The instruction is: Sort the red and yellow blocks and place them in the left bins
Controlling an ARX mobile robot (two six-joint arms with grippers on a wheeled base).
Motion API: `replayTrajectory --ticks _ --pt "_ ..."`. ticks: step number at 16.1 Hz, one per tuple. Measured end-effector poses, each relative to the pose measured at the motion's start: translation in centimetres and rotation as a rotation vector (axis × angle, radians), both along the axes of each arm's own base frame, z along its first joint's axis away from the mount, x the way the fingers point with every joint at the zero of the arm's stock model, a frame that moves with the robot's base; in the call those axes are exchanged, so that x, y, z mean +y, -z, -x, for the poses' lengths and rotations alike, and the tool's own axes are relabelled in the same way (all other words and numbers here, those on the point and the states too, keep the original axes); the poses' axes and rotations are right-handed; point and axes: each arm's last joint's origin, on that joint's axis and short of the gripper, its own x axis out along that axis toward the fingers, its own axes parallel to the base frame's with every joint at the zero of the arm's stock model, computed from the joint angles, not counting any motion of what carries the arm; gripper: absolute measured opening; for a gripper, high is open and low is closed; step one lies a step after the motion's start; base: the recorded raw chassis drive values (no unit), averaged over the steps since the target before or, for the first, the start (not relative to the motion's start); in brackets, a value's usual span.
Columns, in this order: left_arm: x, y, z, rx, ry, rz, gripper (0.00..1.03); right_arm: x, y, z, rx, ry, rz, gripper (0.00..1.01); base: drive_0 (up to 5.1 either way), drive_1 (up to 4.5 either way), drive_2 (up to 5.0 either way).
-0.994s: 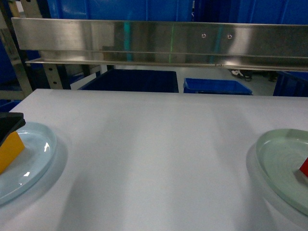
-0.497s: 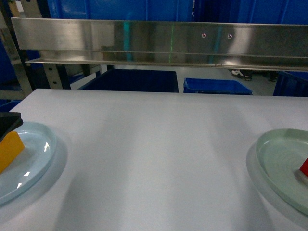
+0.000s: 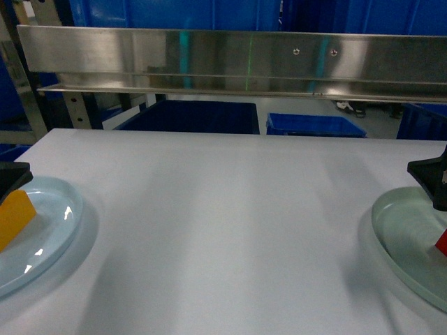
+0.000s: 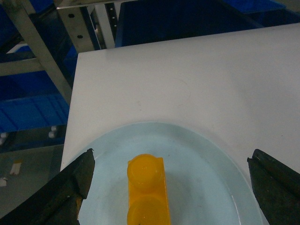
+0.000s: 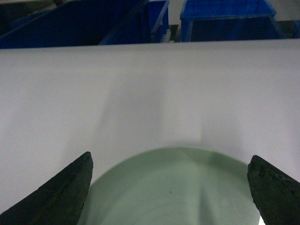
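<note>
Lying on the pale blue plate (image 4: 197,159), the yellow block (image 4: 146,190) is framed by the wide-spread left gripper (image 4: 171,187); the right gripper (image 5: 171,187) is likewise spread above the green plate (image 5: 173,187).

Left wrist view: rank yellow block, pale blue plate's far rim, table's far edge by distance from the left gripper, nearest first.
From the left gripper, jaws wide open:
1. Yellow block, between the fingers, lying on the plate.
2. Pale blue plate's far rim, just beyond the block.
3. Table's far edge, at the top of the view, well past the plate.
</note>
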Motion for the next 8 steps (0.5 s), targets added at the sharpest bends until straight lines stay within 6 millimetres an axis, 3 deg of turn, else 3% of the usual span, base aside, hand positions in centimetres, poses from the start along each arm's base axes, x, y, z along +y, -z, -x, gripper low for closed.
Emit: replayTrajectory --ticks 8 --pt "0.0 0.0 0.0 0.000 0.000 0.000 0.98 -0.2 2.5 1.1 0.065 -0.022 0.011 0.98 0.0 0.00 0.0"
